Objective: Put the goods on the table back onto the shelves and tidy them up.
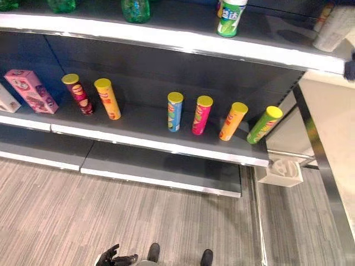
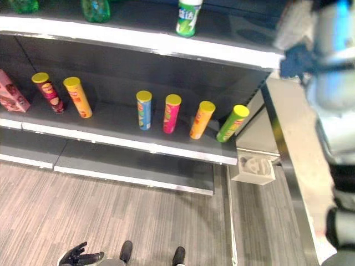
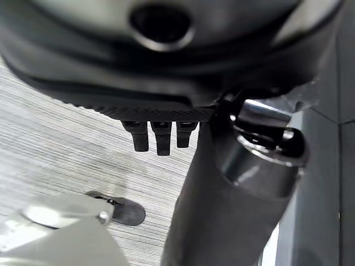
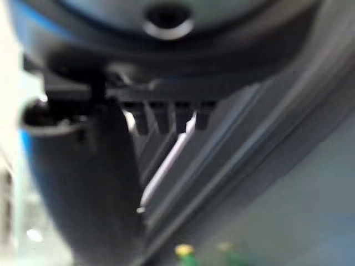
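Several chip cans stand on the middle shelf (image 1: 138,128): a maroon one (image 1: 77,94), a yellow one (image 1: 107,98), a blue one (image 1: 175,112), a pink one (image 1: 202,115), an orange one (image 1: 233,121) and a leaning green one (image 1: 264,124). A pink box (image 1: 30,90) lies at the shelf's left end. A pale can (image 1: 335,27) shows at the top shelf's right end. My right hand (image 2: 297,61) is raised just below it; its wrist view shows straight fingers (image 4: 166,119) with nothing between them. My left hand (image 1: 113,256) hangs low over the floor, fingers relaxed and empty.
The top shelf (image 1: 166,39) holds green bottles (image 1: 136,10) and a green and white can (image 1: 231,18). A beige table (image 1: 333,127) with a metal edge stands to the right of the shelves. A small white box (image 1: 280,172) sits by the shelf's corner.
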Controlling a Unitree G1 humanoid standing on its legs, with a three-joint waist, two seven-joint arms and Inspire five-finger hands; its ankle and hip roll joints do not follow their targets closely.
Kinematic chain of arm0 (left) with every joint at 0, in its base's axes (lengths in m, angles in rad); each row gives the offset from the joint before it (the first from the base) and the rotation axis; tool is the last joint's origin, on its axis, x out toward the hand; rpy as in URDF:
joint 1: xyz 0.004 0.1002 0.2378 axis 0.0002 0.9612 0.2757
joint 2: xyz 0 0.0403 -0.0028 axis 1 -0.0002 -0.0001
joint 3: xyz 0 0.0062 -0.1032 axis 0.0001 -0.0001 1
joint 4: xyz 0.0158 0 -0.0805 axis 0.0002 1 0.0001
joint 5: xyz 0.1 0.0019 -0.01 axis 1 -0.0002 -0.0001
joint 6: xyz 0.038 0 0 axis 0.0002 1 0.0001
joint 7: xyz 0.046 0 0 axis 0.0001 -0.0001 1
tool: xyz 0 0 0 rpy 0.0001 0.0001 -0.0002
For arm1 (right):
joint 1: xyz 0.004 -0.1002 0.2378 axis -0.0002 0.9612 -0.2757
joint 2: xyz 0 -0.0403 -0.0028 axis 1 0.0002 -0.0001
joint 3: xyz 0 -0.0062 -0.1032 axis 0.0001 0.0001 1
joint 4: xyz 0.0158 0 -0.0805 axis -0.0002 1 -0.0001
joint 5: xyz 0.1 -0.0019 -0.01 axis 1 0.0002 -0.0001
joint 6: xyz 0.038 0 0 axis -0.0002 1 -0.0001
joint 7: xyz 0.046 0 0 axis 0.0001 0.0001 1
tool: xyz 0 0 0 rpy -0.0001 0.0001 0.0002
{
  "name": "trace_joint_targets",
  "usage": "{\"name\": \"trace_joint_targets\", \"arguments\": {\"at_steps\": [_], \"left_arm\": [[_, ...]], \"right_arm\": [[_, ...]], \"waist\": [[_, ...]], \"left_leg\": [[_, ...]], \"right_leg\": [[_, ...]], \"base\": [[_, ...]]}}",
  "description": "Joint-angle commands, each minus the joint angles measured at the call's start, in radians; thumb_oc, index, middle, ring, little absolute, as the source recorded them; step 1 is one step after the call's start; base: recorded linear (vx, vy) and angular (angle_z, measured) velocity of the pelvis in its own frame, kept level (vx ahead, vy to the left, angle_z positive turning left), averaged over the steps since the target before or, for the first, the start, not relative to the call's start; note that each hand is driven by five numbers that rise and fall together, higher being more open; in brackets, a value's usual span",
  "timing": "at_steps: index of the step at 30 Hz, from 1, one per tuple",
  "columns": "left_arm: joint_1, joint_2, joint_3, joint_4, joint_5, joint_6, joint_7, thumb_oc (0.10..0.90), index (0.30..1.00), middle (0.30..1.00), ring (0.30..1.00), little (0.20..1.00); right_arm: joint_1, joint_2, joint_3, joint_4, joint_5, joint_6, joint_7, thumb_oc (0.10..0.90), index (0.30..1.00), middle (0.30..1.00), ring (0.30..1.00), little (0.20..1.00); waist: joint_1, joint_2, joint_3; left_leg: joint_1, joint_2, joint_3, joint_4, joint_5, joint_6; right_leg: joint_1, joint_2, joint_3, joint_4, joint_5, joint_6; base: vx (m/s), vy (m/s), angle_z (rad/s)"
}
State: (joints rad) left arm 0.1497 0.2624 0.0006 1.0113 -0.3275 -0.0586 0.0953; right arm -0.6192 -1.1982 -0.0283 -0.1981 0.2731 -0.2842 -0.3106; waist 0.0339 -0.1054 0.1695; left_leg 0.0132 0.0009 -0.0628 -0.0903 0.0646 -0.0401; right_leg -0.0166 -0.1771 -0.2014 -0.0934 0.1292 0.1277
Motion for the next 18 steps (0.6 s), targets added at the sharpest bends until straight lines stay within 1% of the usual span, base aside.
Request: {"name": "trace_joint_targets", "arguments": {"at_steps": [1,2,3,4,5,6,7,8,9,10,11,13,14,15,16,17,18], "left_arm": [[-0.006,0.042,-0.002,0.015,0.049,-0.028,-0.001,0.800,0.900,0.900,0.900,0.900],[-0.004,0.039,0.003,0.010,0.050,-0.029,-0.006,0.800,0.900,0.900,0.900,0.900],[-0.007,0.046,0.002,0.009,0.057,-0.029,-0.009,0.800,0.900,0.900,0.900,0.900],[-0.006,0.045,0.005,0.004,0.058,-0.031,-0.009,0.800,0.900,0.900,0.900,0.900],[-0.007,0.049,0.006,0.001,0.059,-0.032,-0.010,0.800,0.900,0.900,0.900,0.900],[-0.010,0.056,0.003,-0.002,0.072,-0.032,-0.014,0.800,0.900,0.900,0.900,0.900],[-0.012,0.062,0.006,-0.003,0.078,-0.032,-0.016,0.800,0.900,0.900,0.900,0.900],[-0.017,0.069,0.005,-0.004,0.088,-0.031,-0.021,0.800,0.900,0.900,0.900,0.900],[-0.022,0.075,0.006,-0.008,0.089,-0.032,-0.021,0.800,0.900,0.900,0.900,0.900],[-0.020,0.079,0.013,-0.017,0.089,-0.031,-0.025,0.800,0.900,0.900,0.900,0.900],[-0.024,0.087,0.019,-0.024,0.085,-0.032,-0.024,0.800,0.900,0.900,0.900,0.900],[-0.022,0.096,0.029,-0.044,0.077,-0.031,-0.022,0.800,0.900,0.900,0.900,0.900],[-0.022,0.097,0.028,-0.045,0.077,-0.031,-0.022,0.800,0.900,0.900,0.900,0.900],[-0.020,0.104,0.035,-0.057,0.070,-0.030,-0.022,0.800,0.900,0.900,0.900,0.900],[-0.020,0.104,0.035,-0.057,0.070,-0.030,-0.022,0.800,0.900,0.900,0.900,0.900],[-0.015,0.109,0.037,-0.070,0.061,-0.028,-0.021,0.800,0.900,0.900,0.900,0.900],[-0.012,0.115,0.042,-0.079,0.052,-0.026,-0.023,0.800,0.900,0.900,0.900,0.900]], "right_arm": [[0.015,-0.019,-0.198,0.048,0.039,-0.049,-0.032,0.800,0.900,0.900,0.900,0.900],[0.044,-0.002,-0.229,0.042,0.045,-0.054,-0.038,0.800,0.900,0.900,0.900,0.900],[0.096,0.023,-0.280,0.032,0.051,-0.057,-0.040,0.800,0.900,0.900,0.900,0.900],[0.122,0.044,-0.307,0.025,0.055,-0.059,-0.044,0.800,0.900,0.900,0.900,0.900],[0.145,0.064,-0.330,0.015,0.057,-0.060,-0.047,0.800,0.900,0.900,0.900,0.900],[0.161,0.082,-0.343,0.011,0.055,-0.059,-0.049,0.800,0.900,0.900,0.900,0.900],[0.177,0.094,-0.359,0.006,0.048,-0.056,-0.050,0.800,0.900,0.900,0.900,0.900],[0.193,0.098,-0.366,0.006,0.041,-0.054,-0.050,0.800,0.900,0.900,0.900,0.900],[0.212,0.108,-0.374,0.004,0.039,-0.051,-0.050,0.800,0.900,0.900,0.900,0.900],[0.230,0.112,-0.386,0.002,0.031,-0.049,-0.051,0.800,0.900,0.900,0.900,0.900],[0.240,0.109,-0.390,0.000,0.019,-0.046,-0.055,0.800,0.900,0.900,0.900,0.900],[0.251,0.111,-0.401,0.001,0.003,-0.040,-0.070,0.800,0.900,0.900,0.900,0.900],[0.252,0.111,-0.402,0.001,0.003,-0.039,-0.070,0.800,0.900,0.900,0.900,0.900],[0.252,0.101,-0.409,0.011,-0.023,-0.026,-0.087,0.800,0.900,0.900,0.900,0.900],[0.251,0.101,-0.408,0.011,-0.024,-0.026,-0.088,0.800,0.900,0.900,0.900,0.900],[0.251,0.099,-0.408,0.016,-0.028,-0.018,-0.092,0.800,0.900,0.900,0.900,0.900],[0.258,0.097,-0.407,0.037,-0.043,0.000,-0.097,0.800,0.900,0.900,0.900,0.900]], "waist": [[-0.017,0.000,-0.023],[-0.032,0.000,-0.015],[-0.034,-0.004,-0.007],[-0.057,-0.004,0.007],[-0.063,-0.008,0.017],[-0.074,-0.011,0.032],[-0.071,-0.015,0.040],[-0.081,-0.016,0.050],[-0.086,-0.016,0.057],[-0.090,-0.009,0.062],[-0.086,-0.007,0.066],[-0.077,0.000,0.066],[-0.076,-0.002,0.067],[-0.063,-0.005,0.056],[-0.063,-0.007,0.055],[-0.051,-0.011,0.051],[-0.032,-0.031,0.035]], "left_leg": [[0.046,0.011,0.094,0.003,-0.157,-0.009],[0.049,0.007,0.106,0.003,-0.160,-0.004],[0.052,0.005,0.124,0.003,-0.166,0.001],[0.055,0.004,0.141,0.003,-0.168,0.005],[0.058,0.005,0.163,0.003,-0.170,0.009],[0.062,0.007,0.188,0.003,-0.171,0.013],[0.068,0.011,0.211,0.003,-0.174,0.016],[0.074,0.016,0.232,0.003,-0.175,0.018],[0.078,0.023,0.251,0.003,-0.175,0.018],[0.089,0.035,0.268,0.003,-0.182,0.018],[0.093,0.047,0.289,0.003,-0.178,0.016],[0.091,0.072,0.335,0.003,-0.167,0.013],[0.088,0.070,0.335,0.003,-0.162,0.013],[0.080,0.087,0.376,0.003,-0.153,0.009],[0.077,0.085,0.377,0.003,-0.148,0.010],[0.074,0.095,0.402,0.005,-0.148,0.005],[0.059,0.100,0.443,0.009,-0.144,-0.003]], "right_leg": [[0.013,-0.034,0.073,0.006,-0.033,0.110],[0.001,-0.033,0.092,0.006,-0.025,0.113],[-0.017,-0.033,0.115,0.008,-0.017,0.119],[-0.035,-0.032,0.129,0.014,0.000,0.123],[-0.051,-0.029,0.144,0.018,0.013,0.127],[-0.072,-0.024,0.153,0.029,0.025,0.131],[-0.084,-0.018,0.164,0.040,0.027,0.132],[-0.100,-0.016,0.170,0.059,0.039,0.134],[-0.109,-0.014,0.169,0.070,0.037,0.134],[-0.103,-0.016,0.156,0.077,0.027,0.134],[-0.099,-0.029,0.130,0.085,0.023,0.132],[-0.081,-0.070,0.045,0.102,0.015,0.120],[-0.084,-0.072,0.045,0.101,0.019,0.119],[-0.063,-0.107,-0.028,0.120,0.029,0.121],[-0.066,-0.109,-0.026,0.118,0.034,0.120],[-0.057,-0.125,-0.070,0.136,0.033,0.121],[-0.030,-0.139,-0.143,0.117,0.037,0.128]], "base": [[-0.08,0.199,-0.78],[-0.08,0.154,-0.94],[-0.10,0.155,-0.91],[-0.11,0.150,-0.73],[-0.12,0.136,-0.75],[-0.09,0.102,-1.31],[-0.09,0.079,-1.54],[-0.07,0.043,-1.40],[-0.06,0.025,-0.79],[-0.05,-0.013,-0.57],[-0.06,-0.037,-0.72],[-0.08,-0.056,-0.84],[-0.09,-0.079,-0.81],[-0.08,-0.055,-0.88],[-0.08,-0.089,-0.71],[-0.08,-0.111,-0.58],[-0.07,-0.110,-0.54]]}}
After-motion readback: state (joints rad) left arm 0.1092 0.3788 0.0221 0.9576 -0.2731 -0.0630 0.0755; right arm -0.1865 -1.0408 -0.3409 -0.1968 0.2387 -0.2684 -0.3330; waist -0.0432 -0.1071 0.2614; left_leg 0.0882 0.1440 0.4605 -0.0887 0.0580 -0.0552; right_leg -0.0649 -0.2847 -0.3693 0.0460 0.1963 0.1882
